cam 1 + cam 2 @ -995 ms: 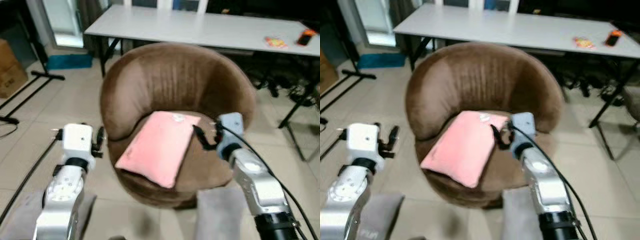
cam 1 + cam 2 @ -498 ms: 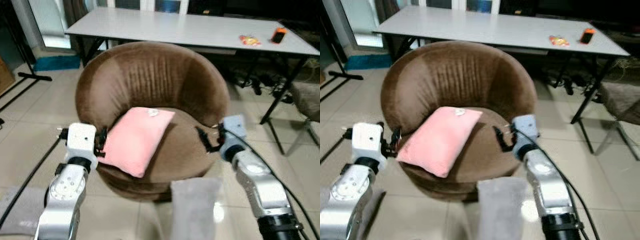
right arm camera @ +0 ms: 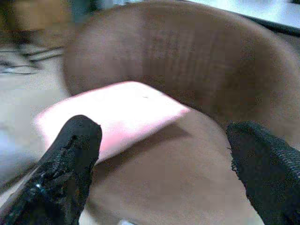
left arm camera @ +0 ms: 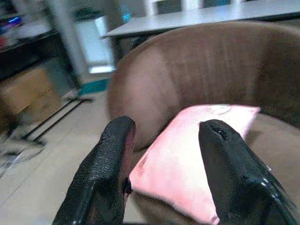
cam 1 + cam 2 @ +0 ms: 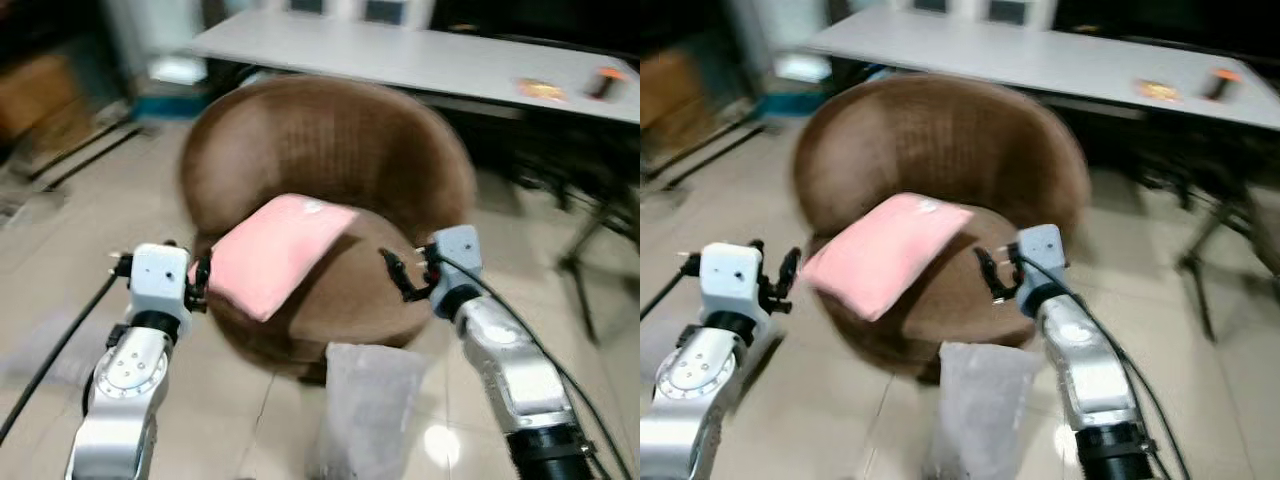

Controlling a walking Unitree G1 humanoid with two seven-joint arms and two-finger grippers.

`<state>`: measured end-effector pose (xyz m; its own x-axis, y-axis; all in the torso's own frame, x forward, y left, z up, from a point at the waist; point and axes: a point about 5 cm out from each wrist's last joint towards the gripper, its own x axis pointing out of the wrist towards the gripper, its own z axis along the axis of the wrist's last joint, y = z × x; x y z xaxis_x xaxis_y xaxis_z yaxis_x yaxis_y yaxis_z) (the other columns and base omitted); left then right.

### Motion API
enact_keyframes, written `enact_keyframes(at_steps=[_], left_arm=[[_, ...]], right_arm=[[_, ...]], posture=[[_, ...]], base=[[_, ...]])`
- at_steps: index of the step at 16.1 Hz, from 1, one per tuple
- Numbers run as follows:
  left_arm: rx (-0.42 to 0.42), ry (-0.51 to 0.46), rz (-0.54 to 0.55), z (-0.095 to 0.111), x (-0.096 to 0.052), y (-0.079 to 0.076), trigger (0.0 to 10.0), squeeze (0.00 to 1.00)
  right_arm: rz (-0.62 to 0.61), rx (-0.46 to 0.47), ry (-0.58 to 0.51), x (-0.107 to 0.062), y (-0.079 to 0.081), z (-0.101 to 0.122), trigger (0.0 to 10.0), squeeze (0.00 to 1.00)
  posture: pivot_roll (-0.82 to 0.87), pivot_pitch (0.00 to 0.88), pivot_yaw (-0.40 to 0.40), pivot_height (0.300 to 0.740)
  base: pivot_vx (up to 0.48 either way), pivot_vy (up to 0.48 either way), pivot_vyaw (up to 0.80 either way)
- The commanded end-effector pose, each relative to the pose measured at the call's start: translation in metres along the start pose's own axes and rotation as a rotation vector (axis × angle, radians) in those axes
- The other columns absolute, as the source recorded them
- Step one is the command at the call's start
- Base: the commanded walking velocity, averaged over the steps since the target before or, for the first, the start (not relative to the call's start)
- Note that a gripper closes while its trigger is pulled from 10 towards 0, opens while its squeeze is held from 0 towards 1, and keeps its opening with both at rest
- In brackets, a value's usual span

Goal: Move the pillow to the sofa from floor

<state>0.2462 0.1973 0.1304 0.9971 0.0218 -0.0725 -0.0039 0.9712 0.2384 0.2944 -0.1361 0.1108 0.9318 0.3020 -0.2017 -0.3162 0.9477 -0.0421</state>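
A home room: brown round sofa [image 5: 330, 180], tiled floor [image 5: 60, 270], long white table [image 5: 400, 55].

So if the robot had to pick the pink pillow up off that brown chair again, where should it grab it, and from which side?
Probably the pillow's near corner, which sticks out past the seat edge of the brown chair on the robot's left. The left gripper is right beside it with open jaws, so coming in from the left front looks simplest. The overhanging edge is thin and soft enough to pinch; the chair's curved back blocks the far side.
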Motion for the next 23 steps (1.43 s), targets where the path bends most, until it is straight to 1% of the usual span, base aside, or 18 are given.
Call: enact_keyframes(at_steps=[1, 12, 13, 14, 15, 17, 18, 19, 20, 21, 22, 23], left_arm=[[0.001, -0.006, 0.000, 0.002, 0.000, 0.000, 10.0, 0.00], [0.018, -0.017, 0.003, 0.001, -0.004, 0.001, 10.0, 0.00], [0.033, -0.027, 0.005, 0.002, -0.004, 0.002, 10.0, 0.00], [0.011, -0.055, 0.047, 0.004, -0.005, 0.006, 10.0, 0.00], [-0.027, -0.066, 0.080, 0.004, -0.006, 0.009, 10.0, 0.00], [-0.043, -0.076, 0.085, 0.003, -0.007, 0.010, 10.0, 0.00], [-0.052, -0.066, 0.078, 0.000, -0.009, 0.010, 10.0, 0.00], [-0.060, -0.057, 0.069, -0.002, -0.010, 0.009, 10.0, 0.04], [-0.055, -0.058, 0.069, -0.002, -0.010, 0.009, 10.0, 0.11], [-0.057, -0.068, 0.062, -0.002, -0.011, 0.009, 10.0, 0.20], [-0.068, -0.080, 0.053, -0.003, -0.011, 0.009, 10.0, 0.23], [-0.072, -0.082, 0.052, -0.003, -0.012, 0.009, 10.0, 0.25]], right_arm=[[-0.001, -0.016, -0.020, 0.001, -0.003, 0.005, 10.0, 0.00], [0.009, -0.019, -0.032, 0.002, 0.001, 0.005, 10.0, 0.00], [0.003, -0.018, -0.035, 0.002, 0.000, 0.005, 10.0, 0.00], [-0.028, -0.012, -0.033, 0.002, -0.003, 0.004, 10.0, 0.00], [-0.058, 0.009, -0.029, 0.002, -0.005, 0.002, 10.0, 0.00], [-0.083, 0.042, -0.024, -0.001, -0.011, -0.001, 10.0, 0.00], [-0.089, 0.045, -0.043, -0.004, -0.014, -0.002, 10.0, 0.86], [-0.138, -0.030, -0.050, -0.006, -0.020, -0.003, 10.0, 1.00], [-0.168, -0.075, -0.054, -0.007, -0.024, -0.004, 10.0, 1.00], [-0.177, -0.031, -0.062, -0.008, -0.027, -0.006, 10.0, 1.00], [-0.205, 0.013, -0.079, -0.010, -0.031, -0.006, 10.0, 1.00], [-0.210, 0.022, -0.081, -0.011, -0.032, -0.007, 10.0, 1.00]], posture=[[0.04, 0.000, -0.030, 0.740], [0.04, 0.000, -0.026, 0.740], [0.04, 0.000, -0.025, 0.740], [0.04, 0.000, -0.025, 0.740], [0.04, 0.000, -0.024, 0.740], [0.03, 0.000, -0.021, 0.740], [0.03, 0.000, -0.021, 0.740], [0.03, 0.000, -0.023, 0.740], [0.03, 0.000, -0.023, 0.740], [0.04, 0.000, -0.027, 0.740], [0.04, 0.000, -0.025, 0.740], [0.04, 0.000, -0.025, 0.740]], base=[[0.000, -0.368, 0.80], [0.000, -0.387, 0.80], [0.000, -0.394, 0.80], [0.000, 0.000, 0.80], [0.000, 0.000, 0.00], [0.000, 0.000, 0.00], [0.000, 0.000, 0.00], [0.000, 0.000, 0.00], [0.000, 0.000, 0.00], [0.000, 0.000, 0.00], [0.000, 0.000, 0.00], [0.251, 0.000, 0.00]])
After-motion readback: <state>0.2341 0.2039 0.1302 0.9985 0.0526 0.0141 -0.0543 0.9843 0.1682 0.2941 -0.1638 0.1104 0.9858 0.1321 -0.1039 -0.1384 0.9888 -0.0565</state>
